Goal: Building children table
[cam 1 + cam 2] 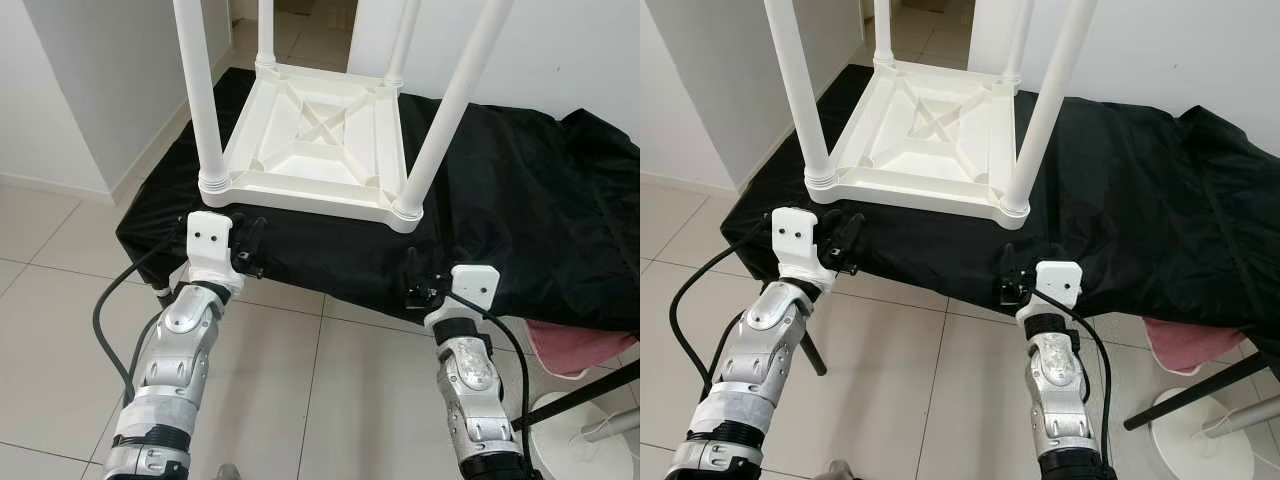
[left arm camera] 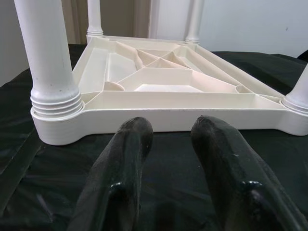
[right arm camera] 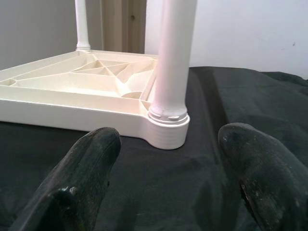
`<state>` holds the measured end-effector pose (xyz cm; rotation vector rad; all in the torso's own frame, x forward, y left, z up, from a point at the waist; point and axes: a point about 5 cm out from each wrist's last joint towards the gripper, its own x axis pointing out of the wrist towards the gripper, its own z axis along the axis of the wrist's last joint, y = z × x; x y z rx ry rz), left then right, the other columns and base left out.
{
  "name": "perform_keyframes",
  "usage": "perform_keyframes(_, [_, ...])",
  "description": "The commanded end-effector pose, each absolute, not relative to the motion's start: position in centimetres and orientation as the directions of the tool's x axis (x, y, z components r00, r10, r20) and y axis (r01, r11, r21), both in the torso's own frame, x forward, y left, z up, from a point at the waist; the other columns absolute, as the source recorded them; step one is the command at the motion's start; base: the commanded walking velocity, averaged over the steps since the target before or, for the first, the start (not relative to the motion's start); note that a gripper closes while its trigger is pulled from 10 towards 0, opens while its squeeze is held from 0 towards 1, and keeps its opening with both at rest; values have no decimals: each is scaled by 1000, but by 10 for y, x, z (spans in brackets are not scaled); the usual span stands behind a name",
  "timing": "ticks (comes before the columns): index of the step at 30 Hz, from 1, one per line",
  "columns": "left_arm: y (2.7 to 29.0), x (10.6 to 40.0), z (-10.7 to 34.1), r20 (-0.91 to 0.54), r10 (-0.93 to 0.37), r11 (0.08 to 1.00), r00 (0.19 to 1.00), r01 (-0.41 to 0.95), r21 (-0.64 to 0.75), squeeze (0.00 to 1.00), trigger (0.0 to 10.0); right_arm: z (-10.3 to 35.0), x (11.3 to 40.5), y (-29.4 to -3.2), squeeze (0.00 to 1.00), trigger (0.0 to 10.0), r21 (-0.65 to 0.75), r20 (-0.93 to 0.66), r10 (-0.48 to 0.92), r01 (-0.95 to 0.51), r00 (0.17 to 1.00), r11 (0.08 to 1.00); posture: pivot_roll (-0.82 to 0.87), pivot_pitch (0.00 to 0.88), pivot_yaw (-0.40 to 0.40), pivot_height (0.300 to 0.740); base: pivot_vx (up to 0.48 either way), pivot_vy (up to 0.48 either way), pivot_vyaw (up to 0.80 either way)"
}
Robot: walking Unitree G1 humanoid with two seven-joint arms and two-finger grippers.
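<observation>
— Left gripper (image 2: 168, 130), where is it?
— Fingers parted, empty, low over the black cloth (image 1: 520, 200), just short of the upside-down white plastic children's table (image 1: 320, 140) and facing its near edge beside the left corner leg (image 1: 203, 95).
— And the right gripper (image 3: 171, 139)?
— Spread wider, holding nothing, aimed at the table's near right corner leg (image 3: 171, 57), close but apart.

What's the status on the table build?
Left gripper and right gripper open, empty, near edge. Table upside down on black cloth, four legs in. Nothing blocking.
</observation>
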<state>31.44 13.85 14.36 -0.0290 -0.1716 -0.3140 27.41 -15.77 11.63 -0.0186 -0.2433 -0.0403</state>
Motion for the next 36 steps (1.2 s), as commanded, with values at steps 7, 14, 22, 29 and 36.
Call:
perform_keyframes(7, [139,312,142,170,-289,955,942,296,-17,0,10000,117,277,-160,0,10000,-16,243,-30,35,970,999,-14,0,-60,740,0,0,0])
perform_keyframes(14, [138,312,142,171,-290,954,942,298,-24,0,10000,116,276,-159,0,10000,-21,240,-23,29,970,999,-19,0,-63,740,0,0,0])
perform_keyframes(22, [137,312,143,175,-294,953,940,303,-27,0,10000,116,275,-161,0,10000,-22,239,-28,34,971,999,-23,0,-66,740,0,0,0])
perform_keyframes(29, [136,312,144,183,-303,949,935,314,-33,0,10000,117,276,-165,0,10000,-14,241,-54,59,969,998,-21,0,-69,740,0,0,0])
perform_keyframes(36, [137,309,142,185,-316,944,931,328,-35,0,10000,110,263,-170,0,10000,-1,229,-97,100,969,995,-16,0,-75,740,71,0,0])
